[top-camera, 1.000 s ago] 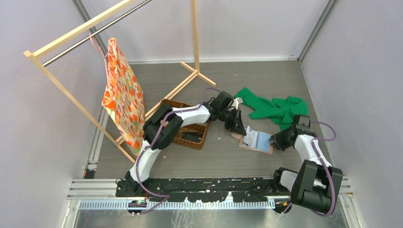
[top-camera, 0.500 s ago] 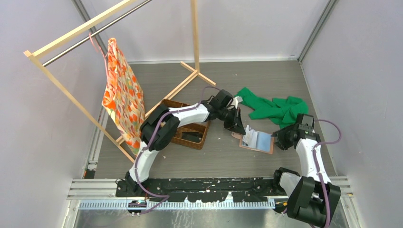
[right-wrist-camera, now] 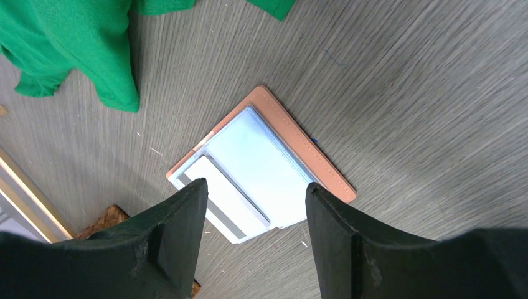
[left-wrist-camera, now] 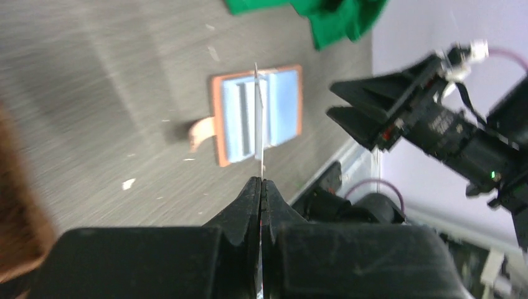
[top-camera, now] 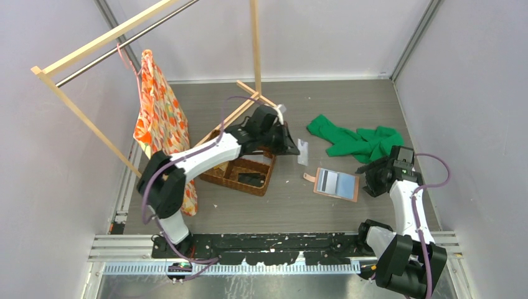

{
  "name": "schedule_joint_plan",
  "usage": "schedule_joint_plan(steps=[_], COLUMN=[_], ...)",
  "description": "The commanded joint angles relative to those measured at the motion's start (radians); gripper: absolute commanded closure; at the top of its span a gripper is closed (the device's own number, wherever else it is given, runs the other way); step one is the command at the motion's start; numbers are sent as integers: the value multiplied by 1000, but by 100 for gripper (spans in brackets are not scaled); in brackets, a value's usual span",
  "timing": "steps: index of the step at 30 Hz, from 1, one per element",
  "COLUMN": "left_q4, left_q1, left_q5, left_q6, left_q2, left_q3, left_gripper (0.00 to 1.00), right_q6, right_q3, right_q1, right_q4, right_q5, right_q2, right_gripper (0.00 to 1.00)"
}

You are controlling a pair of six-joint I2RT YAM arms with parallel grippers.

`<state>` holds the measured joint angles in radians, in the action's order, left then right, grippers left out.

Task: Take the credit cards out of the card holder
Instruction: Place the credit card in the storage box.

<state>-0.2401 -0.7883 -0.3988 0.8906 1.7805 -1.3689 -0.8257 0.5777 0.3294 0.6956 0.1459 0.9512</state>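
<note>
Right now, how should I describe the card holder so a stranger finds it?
Find the green cloth on the grey table. In front of it, opened flat, lies the card holder. Only it has a salmon-pink rim, pale blue panels and a strap tab.

floor [top-camera: 292, 202] open before card holder [top-camera: 337, 184], green cloth [top-camera: 358, 141] behind

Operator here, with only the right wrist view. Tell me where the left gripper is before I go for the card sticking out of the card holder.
Observer: In the top view, the left gripper is clear of the card holder, over the table between it and the woven basket.
Operator: Report what it holds.
Observer: Its own wrist view shows the jaws shut on one card, seen edge-on, with the open holder lying below it.
</note>
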Motion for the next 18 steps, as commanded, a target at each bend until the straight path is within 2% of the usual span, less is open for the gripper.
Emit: schedule_joint_plan(steps=[1, 5, 9, 12, 15, 18], left_q4=[0, -3, 80, 82, 76, 99], left_q1=[50, 81, 90, 95, 99, 113], left_q5=[288, 480, 604, 697, 761, 757], left_q6=[71, 157, 241, 290, 327, 374], left_q2=[-153, -249, -343, -368, -365, -344], left_q3=[121, 231, 345, 380, 397, 416], left_gripper=[100, 100, 99, 99, 99, 99], right_q6=[18, 21, 18, 27, 31, 31], right_q3=[42, 41, 40, 43, 45, 44], right_q1=[4, 3, 4, 3, 4, 3], right_q4=[15, 11, 7, 12, 12, 9], right_q5=[3, 8, 22, 20, 21, 23], right_q2=[-11, -8, -7, 0, 5, 11], right_gripper=[36, 36, 36, 35, 35, 35])
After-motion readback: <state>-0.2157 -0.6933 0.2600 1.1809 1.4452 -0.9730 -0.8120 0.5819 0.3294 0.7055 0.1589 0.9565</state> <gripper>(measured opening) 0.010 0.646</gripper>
